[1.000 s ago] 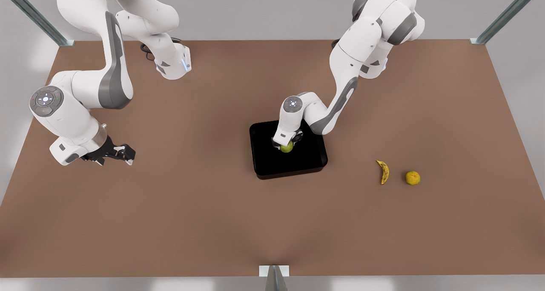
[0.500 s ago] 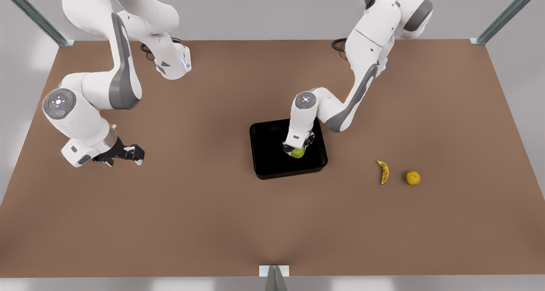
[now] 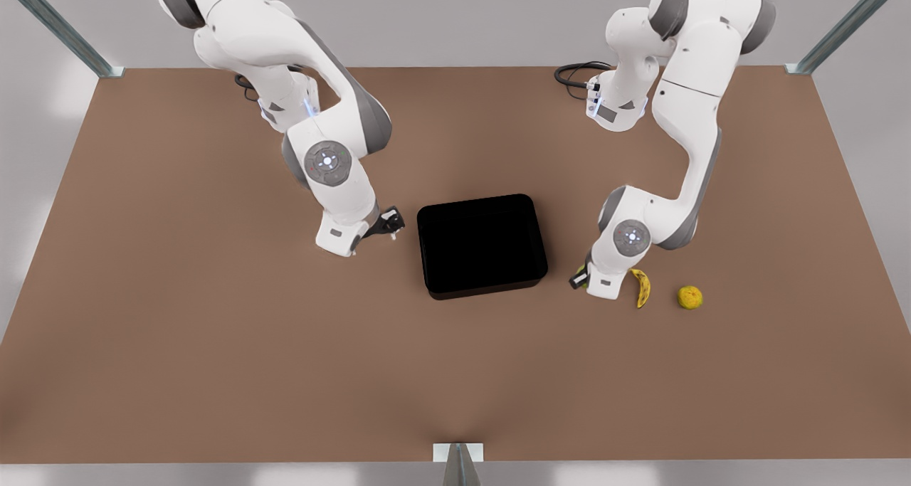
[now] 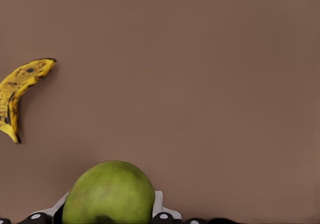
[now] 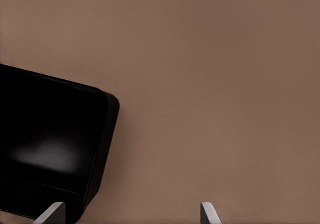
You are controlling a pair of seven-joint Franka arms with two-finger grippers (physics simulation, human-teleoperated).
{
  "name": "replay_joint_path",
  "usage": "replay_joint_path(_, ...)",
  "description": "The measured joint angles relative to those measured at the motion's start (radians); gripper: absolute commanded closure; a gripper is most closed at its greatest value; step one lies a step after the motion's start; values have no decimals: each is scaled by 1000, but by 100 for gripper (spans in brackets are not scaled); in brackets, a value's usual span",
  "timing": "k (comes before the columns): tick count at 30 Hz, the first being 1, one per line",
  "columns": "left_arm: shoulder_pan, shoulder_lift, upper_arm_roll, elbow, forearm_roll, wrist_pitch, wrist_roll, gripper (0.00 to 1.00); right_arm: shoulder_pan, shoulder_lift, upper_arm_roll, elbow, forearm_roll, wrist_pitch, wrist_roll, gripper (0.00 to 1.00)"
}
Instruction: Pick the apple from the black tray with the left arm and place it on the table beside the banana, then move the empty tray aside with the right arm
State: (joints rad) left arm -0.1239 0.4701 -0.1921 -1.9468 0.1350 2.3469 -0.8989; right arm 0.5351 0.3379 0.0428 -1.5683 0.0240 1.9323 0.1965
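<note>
Now left gripper point(image 3: 581, 278) clamped on the apple point(image 4: 108, 193), low over the table point(image 3: 213, 344) just beside the banana point(image 3: 642, 287), black tray point(image 3: 481, 244) empty, right gripper point(image 3: 390, 223) spread apart just beside the tray's edge.

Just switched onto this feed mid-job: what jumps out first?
The black tray sits empty mid-table. The left gripper, by the banana at the front view's right, is shut on the apple above bare table. The right gripper, open, hangs at the tray's edge toward the front view's left.
</note>
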Motion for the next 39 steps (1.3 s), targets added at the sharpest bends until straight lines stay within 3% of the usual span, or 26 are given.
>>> replay_joint_path(1,-1,6,0,4,1,10,21,0,8,11,0,-2,17,22,27,0)
replay_joint_path(5,-2,12,1,0,11,36,93,0,20,39,1,-43,72,113,139,0)
replay_joint_path(7,29,-72,7,34,11,-12,138,0,25,49,3,-77,95,162,188,0)
replay_joint_path(9,160,-143,10,350,-55,-239,225,0,33,67,6,-114,108,214,233,0)
replay_joint_path(11,236,-279,0,368,-80,-365,296,0,37,94,14,-130,115,261,272,0)
replay_joint_path(13,232,-238,-4,460,-88,-445,360,0,54,114,20,-135,118,295,301,0)
replay_joint_path(18,247,-212,0,445,-76,-542,503,0,113,176,22,-138,96,322,343,0)
replay_joint_path(30,229,-200,22,475,-6,-577,716,0,114,273,20,-177,16,346,378,1)
replay_joint_path(33,234,-193,25,469,10,-557,751,0,116,280,23,-191,16,381,383,13)
replay_joint_path(39,288,-157,32,475,14,-519,805,0,112,271,28,-189,19,413,392,48)
